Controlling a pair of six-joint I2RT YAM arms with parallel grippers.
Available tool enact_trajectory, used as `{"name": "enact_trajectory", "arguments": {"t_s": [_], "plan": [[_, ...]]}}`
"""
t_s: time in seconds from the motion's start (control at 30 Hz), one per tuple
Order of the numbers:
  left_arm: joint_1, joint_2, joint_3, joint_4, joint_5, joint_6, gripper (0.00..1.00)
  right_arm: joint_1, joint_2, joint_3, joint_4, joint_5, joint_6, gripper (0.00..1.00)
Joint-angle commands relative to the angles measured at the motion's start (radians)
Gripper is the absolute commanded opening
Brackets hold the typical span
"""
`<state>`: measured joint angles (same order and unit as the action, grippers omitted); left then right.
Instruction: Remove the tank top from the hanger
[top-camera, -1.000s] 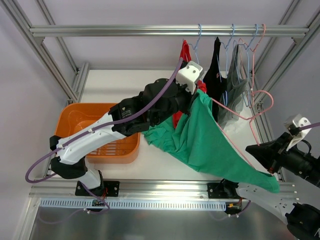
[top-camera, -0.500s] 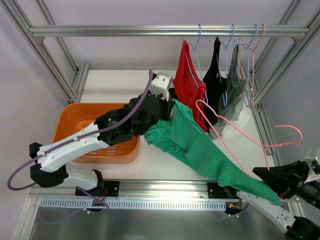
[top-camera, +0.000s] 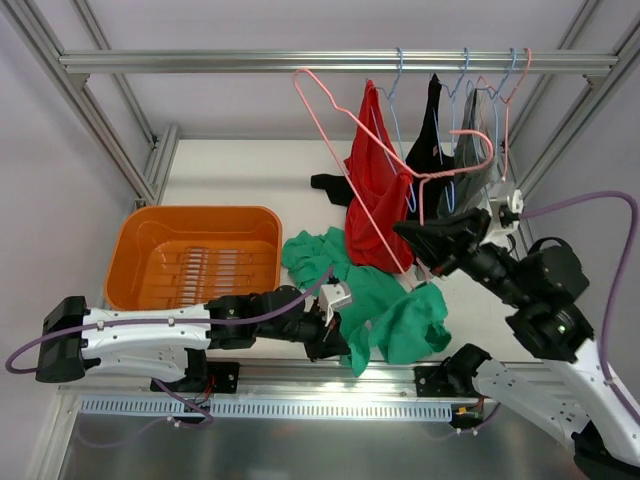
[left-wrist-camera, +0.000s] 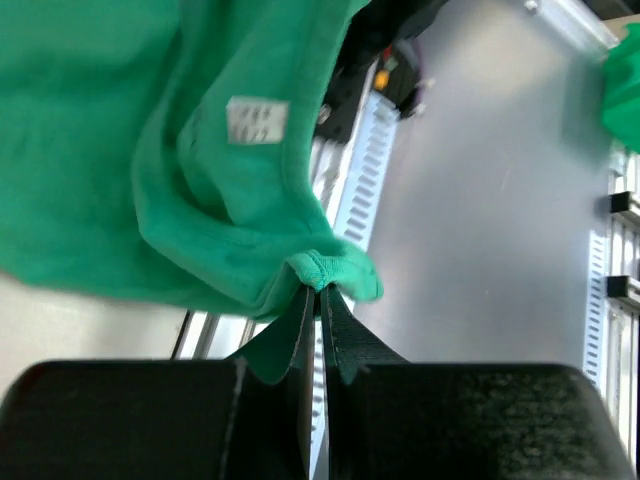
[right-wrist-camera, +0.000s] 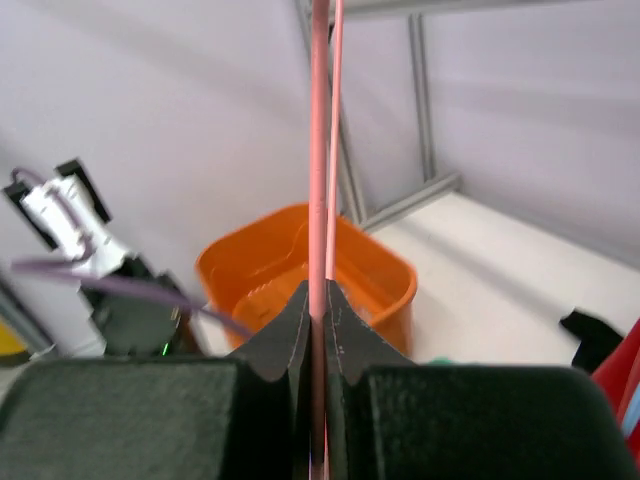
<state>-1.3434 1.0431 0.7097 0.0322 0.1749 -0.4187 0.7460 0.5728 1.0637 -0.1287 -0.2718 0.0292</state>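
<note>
Starting at the left: passing over the orange basket (top-camera: 130, 250), lying apart from the cloth and playing no part in the hazards.

Pinching a rolled hem of the green tank top (top-camera: 395, 320) in the left end effector (left-wrist-camera: 321, 303), squeezing it narrow just below the white label (left-wrist-camera: 255, 120), low by the near edge of the bench (top-camera: 250, 170). Finding the tank top bunched on the bench between the basket and the right arm, with one end of the pink hanger (top-camera: 335, 115) still inside it.

Risking a slip here, gripping only a thin fold of fabric. Risking also a drag over the near edge if pulling further toward the arm bases.

Moving right: clamping the bare hanger wire in the right end effector (right-wrist-camera: 320, 300), closing narrow around it and holding it raised across the red top (top-camera: 375, 190) hanging from the rail (top-camera: 200, 62). Not telling from above whether touching that top or passing in front of it.

Risking a snag of the hook or shoulder in the red top, the black garment (top-camera: 430, 150) or the grey garment (top-camera: 470, 165) when swinging the hanger, and so tugging those off their own hangers. Risking a twist of the thin wire too, gripping it at one spot only.
</note>
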Motion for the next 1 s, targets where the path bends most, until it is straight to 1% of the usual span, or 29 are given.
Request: {"name": "enact_trajectory", "arguments": {"t_s": [0.0, 0.03, 0.07, 0.1, 0.17, 0.2, 0.23, 0.27, 0.3, 0.33, 0.37, 0.4, 0.43, 0.5, 0.53, 0.57, 0.6, 0.63, 0.67, 0.73, 0.77, 0.8, 0.83, 0.87, 0.9, 0.93, 0.97], "plan": [[-0.003, -0.018, -0.062, 0.147, -0.079, -0.092, 0.00, -0.002, 0.016, -0.038, 0.554, 0.083, -0.037, 0.00], [-0.003, -0.029, -0.070, 0.103, -0.141, -0.107, 0.00, -0.002, 0.025, -0.031, 0.554, 0.097, -0.111, 0.00], [-0.003, -0.034, -0.070, 0.057, -0.217, -0.152, 0.00, 0.000, 0.032, -0.027, 0.538, 0.120, -0.130, 0.00], [-0.003, -0.035, -0.062, -0.002, -0.383, -0.181, 0.00, 0.000, 0.036, -0.021, 0.503, 0.138, -0.141, 0.00], [-0.003, -0.043, -0.053, -0.125, -0.503, -0.248, 0.00, 0.000, 0.027, -0.036, 0.459, 0.169, -0.152, 0.00], [-0.003, -0.049, -0.050, -0.149, -0.553, -0.259, 0.00, -0.002, 0.025, -0.018, 0.401, 0.181, -0.141, 0.00], [-0.003, -0.060, -0.044, -0.161, -0.552, -0.252, 0.06, 0.000, 0.047, 0.026, 0.191, 0.174, -0.135, 0.00], [-0.003, -0.067, -0.026, -0.169, -0.545, -0.241, 0.30, 0.000, 0.067, 0.144, 0.063, 0.178, -0.109, 0.00], [-0.003, -0.077, -0.013, -0.201, -0.539, -0.236, 0.42, 0.001, 0.088, 0.195, -0.057, 0.186, -0.080, 0.00], [-0.003, -0.100, 0.005, -0.222, -0.528, -0.221, 0.58, 0.004, 0.117, 0.229, -0.224, 0.189, -0.066, 0.00], [-0.003, -0.113, 0.042, -0.244, -0.522, -0.210, 0.98, 0.009, 0.122, 0.246, -0.271, 0.190, -0.055, 0.00], [-0.003, -0.127, 0.065, -0.293, -0.516, -0.198, 0.99, 0.021, 0.124, 0.263, -0.322, 0.213, -0.016, 0.00], [-0.003, -0.162, 0.089, -0.316, -0.511, -0.168, 0.99, 0.024, 0.137, 0.278, -0.432, 0.262, 0.003, 0.00], [-0.003, -0.195, 0.166, -0.371, -0.520, -0.141, 0.99, 0.032, 0.166, 0.338, -0.544, 0.336, 0.020, 0.00], [-0.003, -0.222, 0.197, -0.435, -0.547, -0.118, 0.99, 0.033, 0.179, 0.350, -0.621, 0.374, 0.023, 0.00], [-0.003, -0.233, 0.261, -0.471, -0.572, -0.109, 0.99, 0.038, 0.211, 0.364, -0.653, 0.391, 0.029, 0.00], [-0.002, -0.241, 0.292, -0.507, -0.601, -0.103, 0.99, 0.039, 0.229, 0.380, -0.687, 0.407, 0.034, 0.00], [-0.003, -0.250, 0.353, -0.575, -0.632, -0.091, 0.99, 0.044, 0.252, 0.410, -0.736, 0.431, 0.043, 0.00], [-0.003, -0.253, 0.384, -0.607, -0.708, -0.088, 0.99, 0.049, 0.301, 0.427, -0.755, 0.450, 0.043, 0.00], [-0.003, -0.253, 0.454, -0.691, -0.771, -0.085, 0.99, 0.067, 0.361, 0.478, -0.766, 0.488, 0.034, 0.00], [-0.003, -0.256, 0.471, -0.704, -0.785, -0.080, 0.99, 0.070, 0.398, 0.505, -0.767, 0.506, 0.031, 0.00], [-0.003, -0.259, 0.479, -0.710, -0.788, -0.075, 0.99, 0.075, 0.479, 0.537, -0.766, 0.532, 0.023, 0.00], [-0.003, -0.267, 0.485, -0.712, -0.788, -0.072, 0.99, 0.075, 0.525, 0.576, -0.764, 0.555, 0.011, 0.00], [-0.002, -0.270, 0.487, -0.713, -0.785, -0.072, 0.99, 0.075, 0.568, 0.666, -0.764, 0.578, -0.004, 0.00], [-0.003, -0.273, 0.485, -0.715, -0.779, -0.071, 0.99, 0.075, 0.655, 0.714, -0.763, 0.592, -0.015, 0.00], [-0.003, -0.276, 0.482, -0.716, -0.772, -0.069, 0.99, 0.076, 0.701, 0.766, -0.764, 0.626, -0.021, 0.00], [-0.003, -0.278, 0.470, -0.715, -0.767, -0.068, 0.99, 0.075, 0.744, 0.870, -0.767, 0.643, -0.034, 0.00]]}}
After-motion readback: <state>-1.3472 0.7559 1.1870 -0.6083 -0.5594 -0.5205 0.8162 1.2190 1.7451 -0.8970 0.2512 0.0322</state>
